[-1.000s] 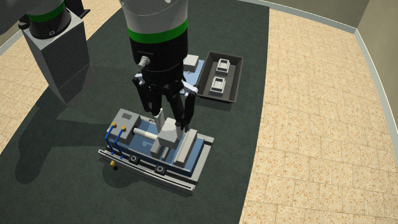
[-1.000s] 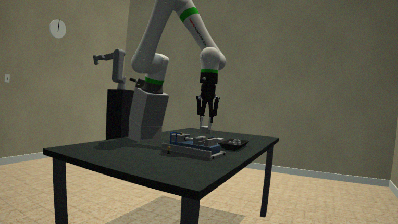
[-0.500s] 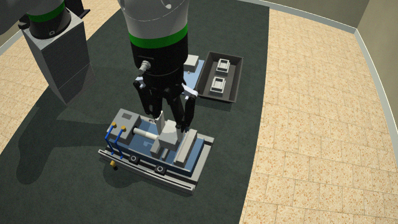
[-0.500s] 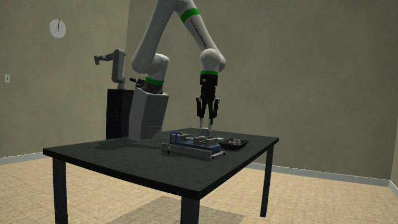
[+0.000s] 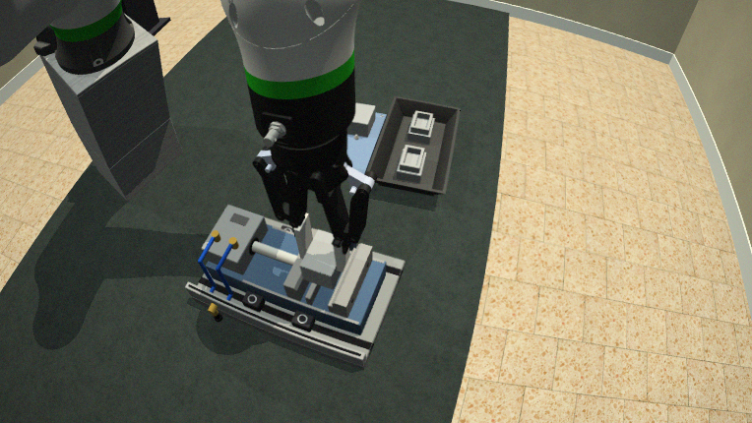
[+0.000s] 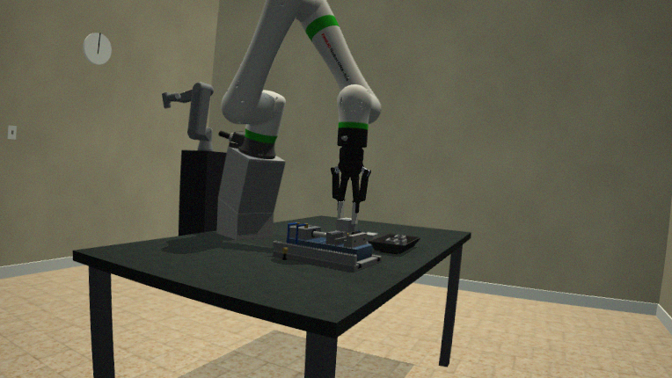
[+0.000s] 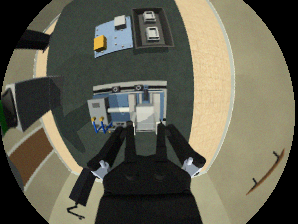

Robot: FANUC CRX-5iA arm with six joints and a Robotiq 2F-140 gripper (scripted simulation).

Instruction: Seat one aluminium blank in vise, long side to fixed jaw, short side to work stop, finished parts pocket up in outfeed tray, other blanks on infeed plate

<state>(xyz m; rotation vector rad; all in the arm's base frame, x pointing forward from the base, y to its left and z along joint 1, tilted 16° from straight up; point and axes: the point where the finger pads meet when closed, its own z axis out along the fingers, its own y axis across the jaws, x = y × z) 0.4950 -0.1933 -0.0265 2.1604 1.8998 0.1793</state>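
The white arm [image 6: 329, 51] arcs up from its grey pedestal [image 6: 249, 197] and drops straight down over the vise [image 6: 324, 246] on the dark table [image 6: 235, 277]. The gripper [image 6: 346, 214] points down, fingers clamped on a pale aluminium blank [image 6: 344, 224] — it is still held above the vise's opening, not yet down on the bars. Just beside the vise lies the dark outfeed tray [image 6: 410, 243], pale parts [image 6: 397, 238] inside. On the wall — a round clock [image 6: 97, 48].
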